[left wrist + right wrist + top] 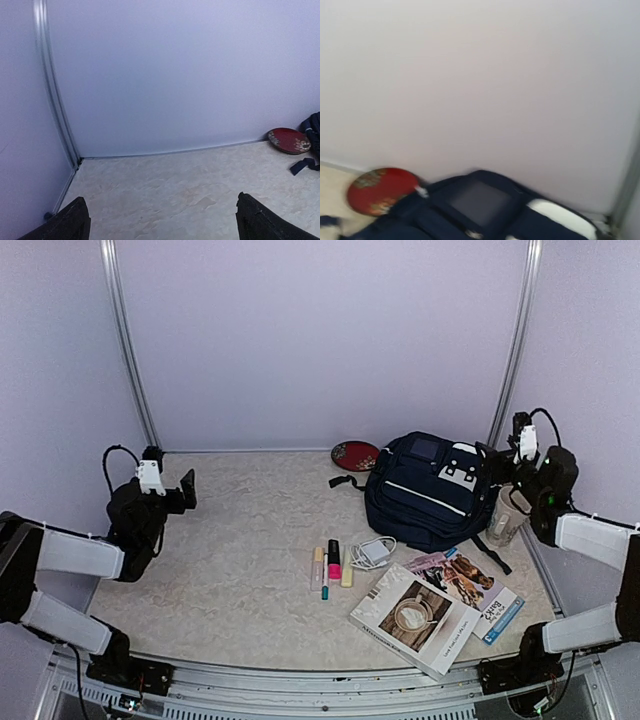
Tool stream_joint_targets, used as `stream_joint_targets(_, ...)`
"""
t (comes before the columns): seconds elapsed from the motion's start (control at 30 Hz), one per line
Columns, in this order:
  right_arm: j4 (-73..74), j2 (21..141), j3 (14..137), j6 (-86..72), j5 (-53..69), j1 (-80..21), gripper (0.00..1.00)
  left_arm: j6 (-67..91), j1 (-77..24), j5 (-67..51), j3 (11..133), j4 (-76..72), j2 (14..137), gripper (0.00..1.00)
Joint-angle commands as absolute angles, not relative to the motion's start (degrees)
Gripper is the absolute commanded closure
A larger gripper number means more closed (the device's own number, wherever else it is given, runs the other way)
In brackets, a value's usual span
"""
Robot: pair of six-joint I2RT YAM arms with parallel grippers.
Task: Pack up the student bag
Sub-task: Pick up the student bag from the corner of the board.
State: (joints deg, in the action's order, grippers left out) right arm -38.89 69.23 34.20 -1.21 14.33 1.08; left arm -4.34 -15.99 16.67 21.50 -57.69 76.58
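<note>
**Both grippers are standing open, the bag is lying at the far right**

Closest to the arm bases, a book with a coffee cup on its cover is lying flat on the table, right of the middle. A colourful magazine is lying just beside it on the right, and a blue booklet is showing at the magazine's near right edge. A little farther in, a short row of markers and pens is lying side by side. A white charger with its coiled cable is resting just right of them.

On the left, the left gripper is hovering above the bare table, well apart from all these things. Its wrist camera is showing both dark fingertips spread wide, with nothing between them.

The student bag is lying on the far right part of the table, with its navy front and white patch facing up. A black strap is trailing from it toward the near right. A pale cup is standing against its right side. The right gripper is hanging just beside the bag's far right corner. It is holding nothing and its jaws are standing apart.

Farthest away, a red plate is lying near the back wall, just beside the bag's far left corner.
</note>
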Motion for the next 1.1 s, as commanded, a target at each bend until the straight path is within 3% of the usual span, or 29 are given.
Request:
stream_joint_targets(0.0,-12.66,69.17,41.72,-1.28,11.6,-6.74,0.03,-10.42,-25.82,22.76,30.69,-46.42,73.27,0.01)
stream_joint_targets(0.23,7.4,76.76,57.07,2.4,5.96,-17.0,0.02,-0.22,-36.17,17.27,44.67,-23.17,71.71,0.01)
stream_joint_targets(0.4,19.58,86.7,64.82,4.79,7.09,-22.17,0.0,1.29,-42.58,15.56,47.51,-17.38,72.3,0.01)
stream_joint_targets(0.63,26.23,99.91,69.79,8.92,9.31,-26.75,0.0,6.32,-43.84,12.42,48.99,-11.32,74.06,0.01)
stream_joint_targets(0.77,27.84,107.12,72.47,8.83,7.38,-26.97,0.06,6.35,-44.51,12.2,48.78,-9.41,74.35,0.01)
stream_joint_targets(0.8,28.27,108.45,73.29,8.56,6.47,-27.0,0.11,6.33,-44.62,12.34,48.64,-8.92,74.3,0.01)
stream_joint_targets(0.83,28.9,109.54,74.14,8.18,5.48,-27.08,0.22,6.38,-44.64,12.63,48.3,-8.42,74.18,0.01)
stream_joint_targets(0.97,28.35,108.17,75.56,7.51,3.75,-27.07,0.88,6.66,-44.65,13.7,46.51,-7.9,73.41,0.01)
stream_joint_targets(1.0,27.85,106.55,75.6,7.5,2.98,-27.07,0.99,6.64,-44.65,13.59,46.16,-7.91,73.26,0.01)
stream_joint_targets(1.07,27.11,102.77,76.04,7.36,0.99,-27.07,1.0,6.63,-44.69,13.35,45.73,-7.5,73.11,0.01)
